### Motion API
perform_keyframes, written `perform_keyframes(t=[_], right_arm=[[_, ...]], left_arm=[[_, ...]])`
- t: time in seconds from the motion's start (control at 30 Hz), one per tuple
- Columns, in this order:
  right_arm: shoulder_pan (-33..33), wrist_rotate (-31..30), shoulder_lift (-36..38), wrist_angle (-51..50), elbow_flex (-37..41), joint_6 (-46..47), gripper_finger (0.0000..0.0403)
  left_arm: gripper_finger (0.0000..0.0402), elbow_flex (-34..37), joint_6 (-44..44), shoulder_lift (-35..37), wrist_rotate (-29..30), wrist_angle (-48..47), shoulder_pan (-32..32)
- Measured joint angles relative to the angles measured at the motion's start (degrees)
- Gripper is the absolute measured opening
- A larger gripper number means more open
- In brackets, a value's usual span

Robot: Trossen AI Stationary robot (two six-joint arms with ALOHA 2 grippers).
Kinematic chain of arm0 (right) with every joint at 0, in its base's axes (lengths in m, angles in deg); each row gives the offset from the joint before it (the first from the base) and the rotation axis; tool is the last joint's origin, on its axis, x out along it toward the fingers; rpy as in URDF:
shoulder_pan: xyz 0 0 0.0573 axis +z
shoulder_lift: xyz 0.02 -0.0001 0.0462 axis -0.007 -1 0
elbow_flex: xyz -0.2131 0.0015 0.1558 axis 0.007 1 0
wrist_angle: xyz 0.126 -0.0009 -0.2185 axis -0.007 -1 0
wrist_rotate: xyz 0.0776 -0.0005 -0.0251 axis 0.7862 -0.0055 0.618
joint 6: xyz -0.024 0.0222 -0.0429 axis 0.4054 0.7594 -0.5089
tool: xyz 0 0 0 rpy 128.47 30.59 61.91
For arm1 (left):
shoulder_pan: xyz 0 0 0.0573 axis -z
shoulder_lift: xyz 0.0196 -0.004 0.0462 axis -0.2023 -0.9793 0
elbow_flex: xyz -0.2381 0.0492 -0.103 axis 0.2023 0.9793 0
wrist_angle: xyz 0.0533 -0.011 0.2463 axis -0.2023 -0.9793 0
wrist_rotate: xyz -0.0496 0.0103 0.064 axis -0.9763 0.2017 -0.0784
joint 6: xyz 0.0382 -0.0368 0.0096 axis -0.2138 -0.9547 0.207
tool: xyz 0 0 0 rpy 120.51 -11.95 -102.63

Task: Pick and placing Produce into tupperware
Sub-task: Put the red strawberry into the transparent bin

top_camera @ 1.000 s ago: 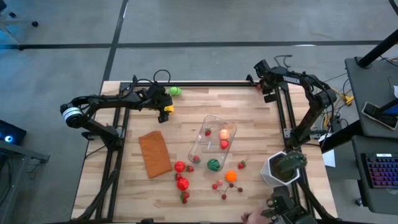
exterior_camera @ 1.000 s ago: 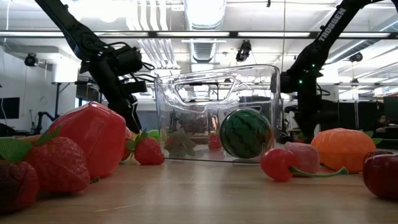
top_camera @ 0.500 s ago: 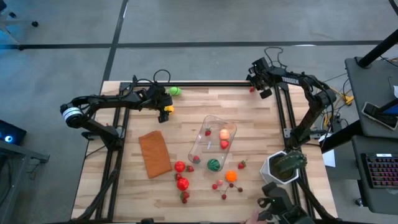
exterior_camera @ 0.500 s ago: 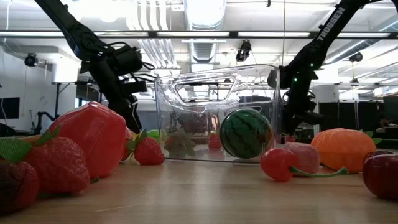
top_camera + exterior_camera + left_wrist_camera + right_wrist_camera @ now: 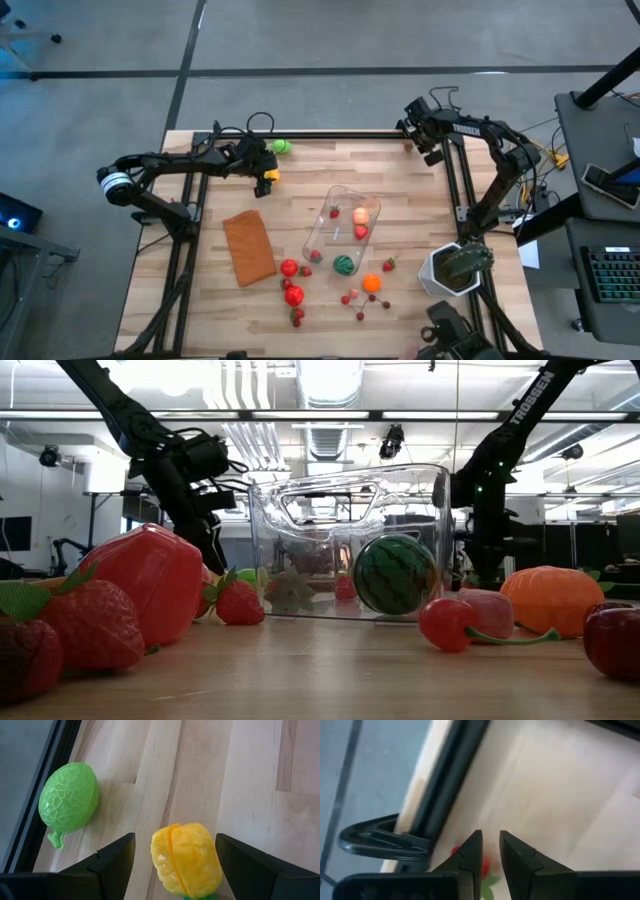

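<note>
Both slim, jointed arms are matt black with loose black cables looping along them. The left arm [image 5: 160, 165] carries a white-and-grey band near its outer joint, and the right arm [image 5: 520, 410] bears white "TROSSEN" lettering. Each gripper ends in two angular, flat black fingers [image 5: 112, 857].

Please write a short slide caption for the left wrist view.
Open left gripper straddling a yellow fruit, green fruit beside it.

Red produce [image 5: 485, 867] behind right fingers [image 5: 470, 855]

Scattered produce [image 5: 293, 295] beside clear tupperware [image 5: 330, 215]
</note>
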Motion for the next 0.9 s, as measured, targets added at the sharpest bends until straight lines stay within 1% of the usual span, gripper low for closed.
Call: perform_keyframes(t=[0.13, 0.43, 0.6, 0.8, 0.83, 0.9], right_arm=[[0.0, 0.9, 0.0, 3.1, 0.0, -4.6, 0.0061], [1.1, 7.6, 0.0, 3.7, 0.0, -8.7, 0.0057], [3.8, 9.7, 0.0, 3.7, 0.0, -9.6, 0.006], [9.1, 11.8, 0.4, 3.7, 0.0, -8.3, 0.0063], [10.1, 10.8, 0.9, 3.8, 0.0, -8.0, 0.0063], [12.3, 5.4, 2.3, 4.6, 0.0, -8.6, 0.0063]], left_arm=[[0.026, 0.0, 0.0, 0.0, 0.0, 0.0, 0.0], [0.026, 0.0, 0.0, 0.0, 0.1, 0.9, 0.0], [0.026, 0.0, 0.0, 0.0, 0.1, 0.9, 0.0], [0.026, 0.0, 0.0, 0.0, 0.1, 0.9, 0.0], [0.026, 0.0, 0.0, 0.0, 0.1, 0.9, 0.0], [0.026, 0.0, 0.0, 0.0, 0.1, 0.9, 0.0]])
